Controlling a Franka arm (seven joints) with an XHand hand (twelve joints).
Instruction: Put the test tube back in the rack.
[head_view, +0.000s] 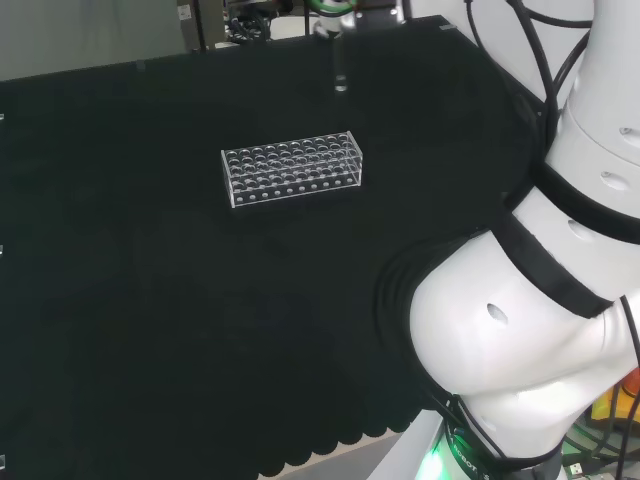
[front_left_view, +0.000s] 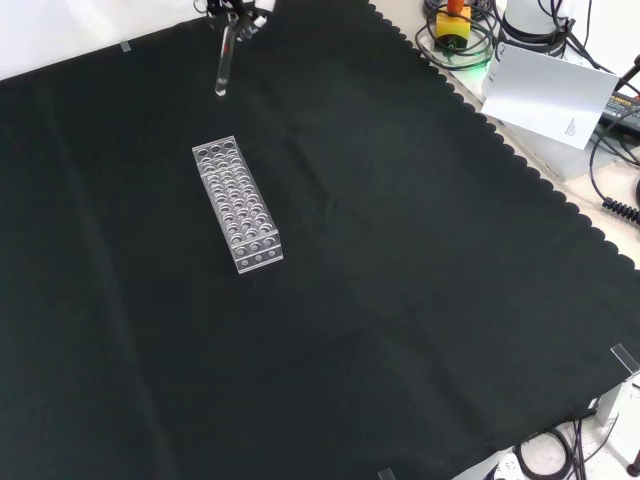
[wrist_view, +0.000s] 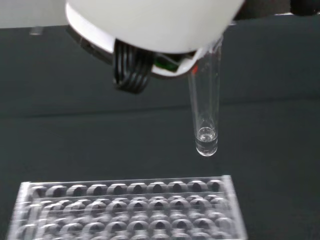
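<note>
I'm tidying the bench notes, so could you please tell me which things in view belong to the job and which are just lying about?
Part of the job:
- test tube, held upright, above the cloth beyond the rack's end
- rack, clear, its holes look empty
- hand, holding the tube's top

Just lying about:
- white paper sheet off the cloth's edge
- cables and a yellow and red button box behind it

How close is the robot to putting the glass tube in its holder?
Part way. The hand already has the test tube picked up, held upright in the air. It hangs beyond one end of the clear rack, not above any hole. Still to do: move it over a hole, lower it in, then let go.
</note>
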